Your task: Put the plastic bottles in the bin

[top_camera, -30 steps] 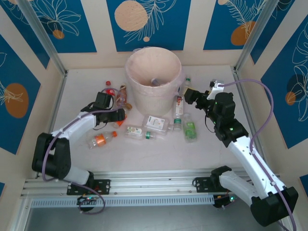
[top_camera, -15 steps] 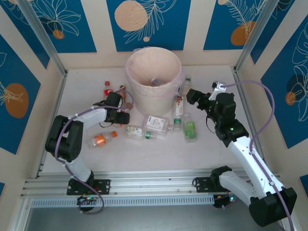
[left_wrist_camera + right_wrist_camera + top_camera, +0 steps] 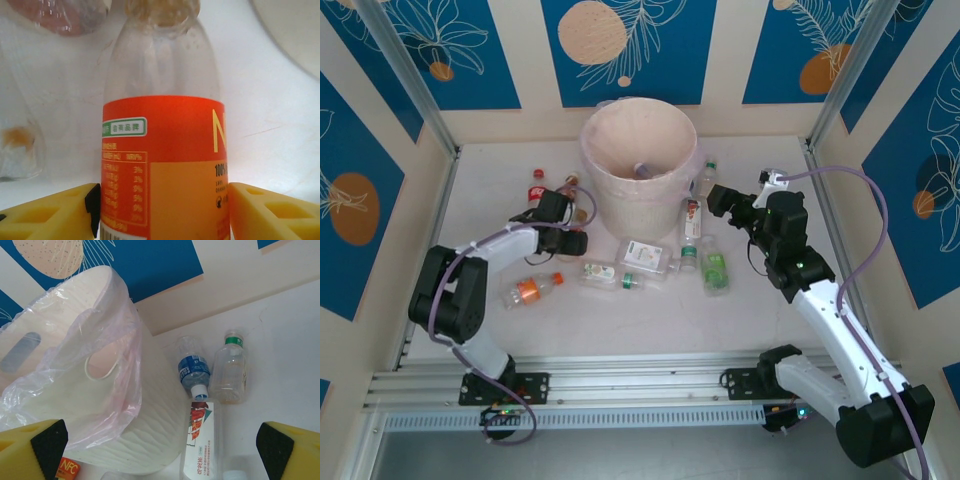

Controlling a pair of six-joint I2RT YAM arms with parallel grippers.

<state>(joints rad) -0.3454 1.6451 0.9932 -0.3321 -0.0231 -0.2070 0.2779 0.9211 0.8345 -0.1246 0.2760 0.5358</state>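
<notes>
We noted orange-labelled bottle [image 3: 162, 150] cut off at cap and base; neck pointed away from left pincer [image 3: 162, 202] flanking it, grip we could not tell; right pincer [image 3: 160, 440] gaped wide, empty.

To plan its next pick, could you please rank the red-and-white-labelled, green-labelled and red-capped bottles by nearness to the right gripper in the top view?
From the right gripper:
1. red-and-white-labelled bottle, beside the bin.
2. green-labelled bottle, nearer the bases.
3. red-capped bottle, left of the bin.

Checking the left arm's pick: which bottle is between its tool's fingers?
The orange-labelled bottle: it alone has a yellow finger on each side.
</notes>
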